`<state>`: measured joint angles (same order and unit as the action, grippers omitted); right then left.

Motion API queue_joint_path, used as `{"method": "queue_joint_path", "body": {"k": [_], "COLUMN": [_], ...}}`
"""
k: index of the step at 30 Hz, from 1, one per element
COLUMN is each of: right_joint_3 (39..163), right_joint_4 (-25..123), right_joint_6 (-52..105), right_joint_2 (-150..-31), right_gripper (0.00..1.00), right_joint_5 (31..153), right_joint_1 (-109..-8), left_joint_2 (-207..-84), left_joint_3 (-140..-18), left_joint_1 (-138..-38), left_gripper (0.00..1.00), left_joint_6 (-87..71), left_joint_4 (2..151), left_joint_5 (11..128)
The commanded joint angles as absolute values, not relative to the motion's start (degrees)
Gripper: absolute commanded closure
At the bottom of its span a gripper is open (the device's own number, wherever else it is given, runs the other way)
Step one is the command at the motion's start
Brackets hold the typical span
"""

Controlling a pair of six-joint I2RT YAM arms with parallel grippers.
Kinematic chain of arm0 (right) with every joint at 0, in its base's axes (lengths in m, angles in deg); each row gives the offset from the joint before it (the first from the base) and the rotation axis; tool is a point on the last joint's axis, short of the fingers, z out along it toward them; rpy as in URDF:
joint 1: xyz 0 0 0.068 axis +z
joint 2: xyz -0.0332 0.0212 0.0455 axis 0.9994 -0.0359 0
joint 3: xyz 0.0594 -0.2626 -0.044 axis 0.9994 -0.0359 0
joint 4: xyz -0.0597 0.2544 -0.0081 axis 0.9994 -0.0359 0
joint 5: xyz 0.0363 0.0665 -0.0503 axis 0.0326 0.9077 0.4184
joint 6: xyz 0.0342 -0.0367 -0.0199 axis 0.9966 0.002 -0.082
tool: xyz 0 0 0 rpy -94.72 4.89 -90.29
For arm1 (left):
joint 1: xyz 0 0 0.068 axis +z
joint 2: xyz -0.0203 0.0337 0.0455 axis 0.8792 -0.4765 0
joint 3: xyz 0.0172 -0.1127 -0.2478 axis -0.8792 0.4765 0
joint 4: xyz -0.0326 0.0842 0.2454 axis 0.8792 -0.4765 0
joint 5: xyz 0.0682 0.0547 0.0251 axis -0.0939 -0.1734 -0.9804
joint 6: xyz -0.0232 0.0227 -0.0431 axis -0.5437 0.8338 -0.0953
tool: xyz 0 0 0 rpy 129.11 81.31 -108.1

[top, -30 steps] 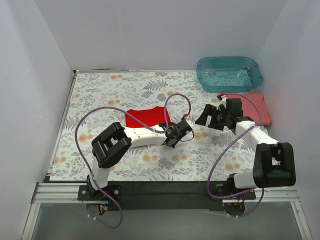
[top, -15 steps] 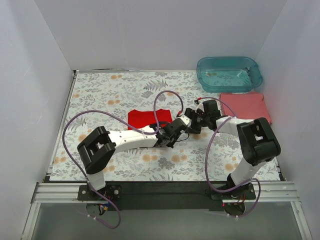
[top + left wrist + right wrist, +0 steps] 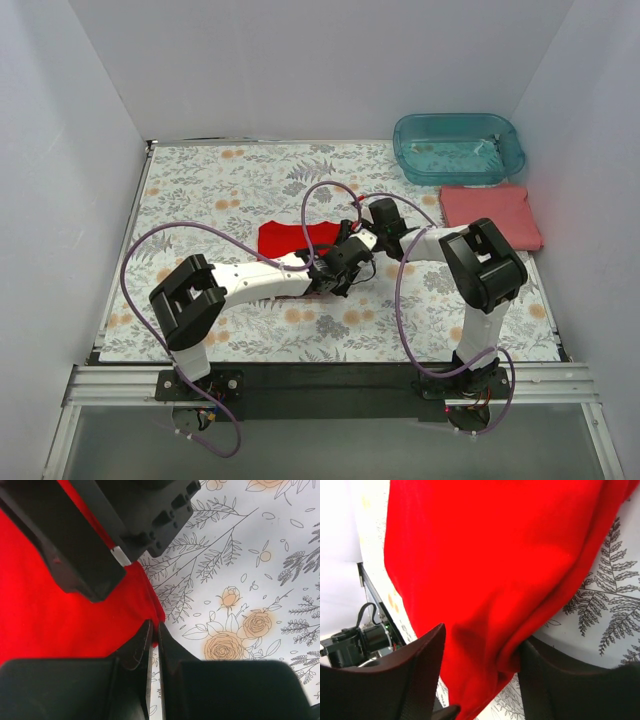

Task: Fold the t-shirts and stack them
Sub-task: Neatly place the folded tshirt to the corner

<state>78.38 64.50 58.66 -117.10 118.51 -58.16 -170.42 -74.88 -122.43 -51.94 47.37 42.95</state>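
A bright red t-shirt (image 3: 290, 238) lies partly folded mid-table. My left gripper (image 3: 351, 251) is at its near right corner, and in the left wrist view the left gripper (image 3: 154, 630) is shut, pinching the tip of the red t-shirt (image 3: 60, 620). My right gripper (image 3: 352, 232) is at the shirt's right edge. The right wrist view shows the right gripper (image 3: 482, 641) open, its fingers either side of a bunched fold of the red t-shirt (image 3: 495, 555). The salmon-pink t-shirt (image 3: 490, 215) lies folded flat at the right.
A translucent teal tub (image 3: 458, 148) stands at the back right, just behind the pink shirt. Both arms' purple cables loop over the flowered tablecloth (image 3: 220, 180). White walls enclose the table on three sides.
My right arm swung left from beside the pink shirt to the red shirt's right edge, and its jaws narrowed around the fold. The left gripper stayed shut; the red shirt shifted slightly right.
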Motion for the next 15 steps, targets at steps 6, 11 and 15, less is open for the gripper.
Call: {"method": "queue_joint_path", "body": {"k": [6, 11, 15], "right_joint_3": [81.08, 84.42, 85.48], "right_joint_4": [62.60, 52.94, 48.11], "right_joint_6": [52.81, 45.06, 42.59], "right_joint_2": [-118.41, -116.65, -115.06], "right_gripper": [0.83, 0.99, 0.99], "right_joint_5": [118.57, 114.01, 112.94], "right_joint_1": [-57.00, -57.09, -57.27], "left_joint_2": [-164.95, -162.93, -162.31], "left_joint_3": [-74.96, -74.70, -74.61], "left_joint_1": [-122.89, -122.89, -122.81], "left_gripper": [1.00, 0.96, 1.00], "left_joint_6": [-53.73, -54.26, -54.61], "left_joint_4": [50.55, 51.43, 52.05], "left_joint_5": [44.29, 43.51, 44.03]}}
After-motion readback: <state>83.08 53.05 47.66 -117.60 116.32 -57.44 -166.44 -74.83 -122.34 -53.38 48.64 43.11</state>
